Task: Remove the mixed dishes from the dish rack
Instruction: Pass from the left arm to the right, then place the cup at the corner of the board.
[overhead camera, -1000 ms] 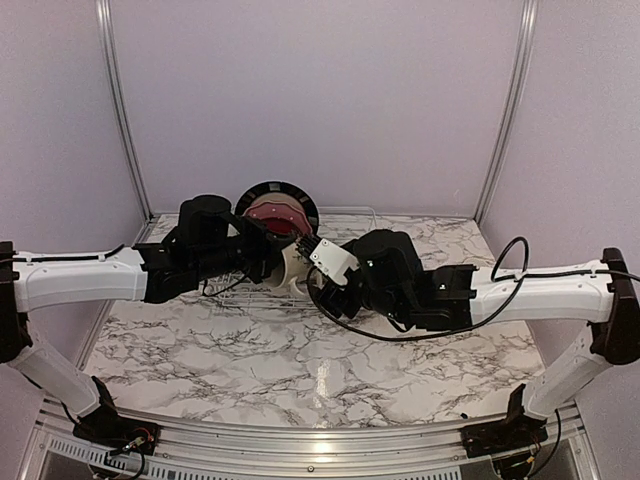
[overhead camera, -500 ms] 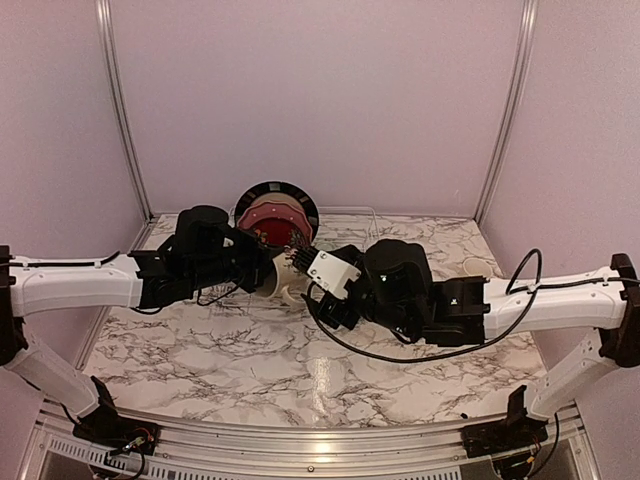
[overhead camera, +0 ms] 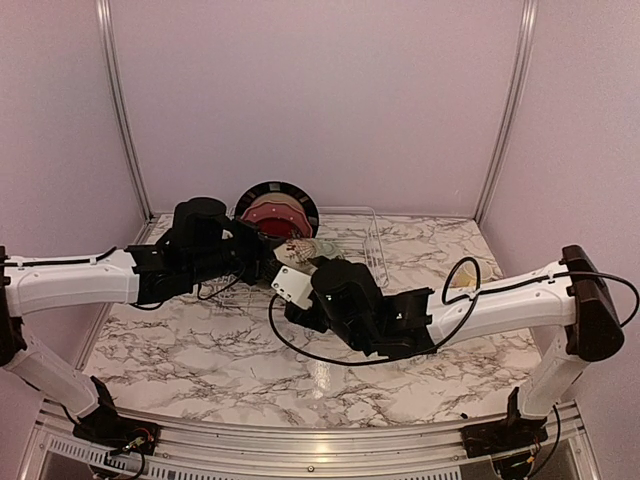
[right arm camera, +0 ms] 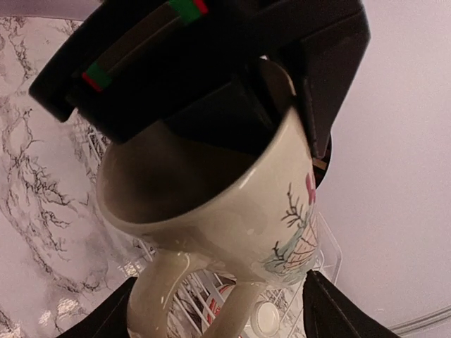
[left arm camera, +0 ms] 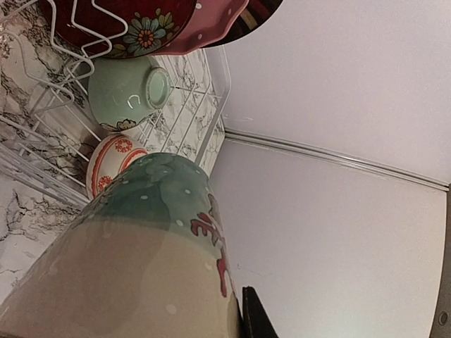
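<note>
The mixed dishes mostly sit in the white wire dish rack, which stands at the back of the marble-patterned table. One of them, a cream ceramic mug with a teal dotted band and a red motif, hangs in the air at the rack's near edge. The left gripper is pinched onto the mug's rim, with one finger inside the mouth and the other outside the wall. The right gripper faces the mug's open mouth. Its jaws are spread wide, one to either side of the looped handle and clear of it.

At the rack's far left end, a black-rimmed plate, a pink dotted plate and a dark-red flowered plate stand upright between the prongs. Nearer the rack's middle, a pale green bowl lies overturned. A red-and-white patterned bowl lies just beside it, closer to the rack's near edge.
</note>
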{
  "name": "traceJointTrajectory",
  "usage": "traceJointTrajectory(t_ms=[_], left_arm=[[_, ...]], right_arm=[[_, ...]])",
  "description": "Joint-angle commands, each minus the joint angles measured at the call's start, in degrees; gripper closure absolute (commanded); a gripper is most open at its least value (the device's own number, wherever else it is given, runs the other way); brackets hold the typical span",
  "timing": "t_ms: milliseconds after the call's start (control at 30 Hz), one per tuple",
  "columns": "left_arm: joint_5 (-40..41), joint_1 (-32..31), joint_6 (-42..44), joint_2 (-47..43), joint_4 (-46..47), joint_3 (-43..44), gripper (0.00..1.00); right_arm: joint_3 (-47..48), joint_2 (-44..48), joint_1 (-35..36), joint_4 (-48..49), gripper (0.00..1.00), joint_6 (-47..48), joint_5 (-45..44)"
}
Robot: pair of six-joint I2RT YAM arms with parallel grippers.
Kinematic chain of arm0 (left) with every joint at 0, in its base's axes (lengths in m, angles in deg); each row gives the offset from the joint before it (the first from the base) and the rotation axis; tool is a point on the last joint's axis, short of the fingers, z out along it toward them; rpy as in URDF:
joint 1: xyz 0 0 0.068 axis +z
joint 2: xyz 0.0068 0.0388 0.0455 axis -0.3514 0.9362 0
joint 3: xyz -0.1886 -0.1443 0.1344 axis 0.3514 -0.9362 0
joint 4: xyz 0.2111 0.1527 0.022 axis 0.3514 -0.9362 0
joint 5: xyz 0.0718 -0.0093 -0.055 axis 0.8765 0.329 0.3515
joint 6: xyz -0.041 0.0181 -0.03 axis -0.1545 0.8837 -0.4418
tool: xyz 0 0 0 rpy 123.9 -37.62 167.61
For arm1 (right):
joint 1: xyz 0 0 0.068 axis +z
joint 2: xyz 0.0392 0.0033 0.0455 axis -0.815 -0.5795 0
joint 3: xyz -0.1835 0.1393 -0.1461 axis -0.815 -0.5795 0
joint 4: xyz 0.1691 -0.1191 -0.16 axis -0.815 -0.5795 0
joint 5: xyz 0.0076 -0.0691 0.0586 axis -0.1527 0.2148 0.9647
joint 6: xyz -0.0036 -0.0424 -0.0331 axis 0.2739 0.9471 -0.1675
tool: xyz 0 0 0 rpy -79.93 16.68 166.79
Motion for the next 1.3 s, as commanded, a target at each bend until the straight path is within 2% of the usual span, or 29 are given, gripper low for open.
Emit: traceJointTrajectory(t_ms=[0, 167, 233, 300, 367, 467, 567, 667, 767, 867, 967, 1100, 1267], left_arm=[[1.16, -0.56, -1.35, -3.28, 5.05, 2.90, 1.00], [2.14, -0.74, -1.57, -3.54, 4.43, 2.82, 1.00], [2.67, -0.86, -1.57, -3.70, 4.33, 2.71, 1.00], [2.53, -0.87, -1.58, -3.67, 4.31, 2.58, 1.00], [2.25, -0.98, -1.57, -3.66, 4.53, 2.40, 1.00], [2.16, -0.95, -1.42, -3.54, 5.35, 1.87, 1.00], [2.09, -0.96, -0.83, -3.78, 6.06, 1.28, 1.00], [2.76, -1.03, 0.15, -4.46, 5.68, 0.68, 0.98], [3.98, -1.06, 1.07, -5.72, 6.35, -0.87, 0.77], [4.32, -1.02, 2.59, -6.93, 7.44, -2.29, 0.50], [4.50, -0.96, 4.45, -8.13, 8.10, -3.10, 0.30], [5.96, -0.61, 7.64, -10.65, 7.05, -4.30, 0.15], [9.73, -0.43, 13.55, -15.27, 4.76, -5.22, 0.08]], right_arm=[[5.63, -4.06, 0.81, 7.18, 0.29, 5.58, -13.20], [9.15, -9.32, 1.63, 12.46, 0.44, 12.18, -21.95], [10.11, -10.46, 1.86, 12.83, 0.57, 12.75, -23.13], [10.47, -10.91, 1.84, 13.06, 0.62, 12.12, -23.33], [10.55, -10.97, 1.88, 13.44, 0.74, 11.72, -23.39], [10.21, -10.96, 1.87, 16.53, 1.00, 13.20, -24.21], [8.97, -11.05, 1.73, 21.84, 1.00, 17.43, -24.97], [6.48, -10.87, 1.71, 31.37, 1.00, 24.39, -25.29], [3.64, -9.56, 1.63, 38.70, 1.00, 29.97, -22.99], [2.59, -8.38, 1.42, 41.29, 1.00, 32.66, -21.37], [2.18, -7.18, 0.69, 42.35, 1.00, 34.08, -20.31], [0.52, -4.74, -0.49, 45.75, 1.00, 35.92, -19.19], [-0.63, -2.21, -2.67, 50.31, 1.00, 38.59, -19.85]])
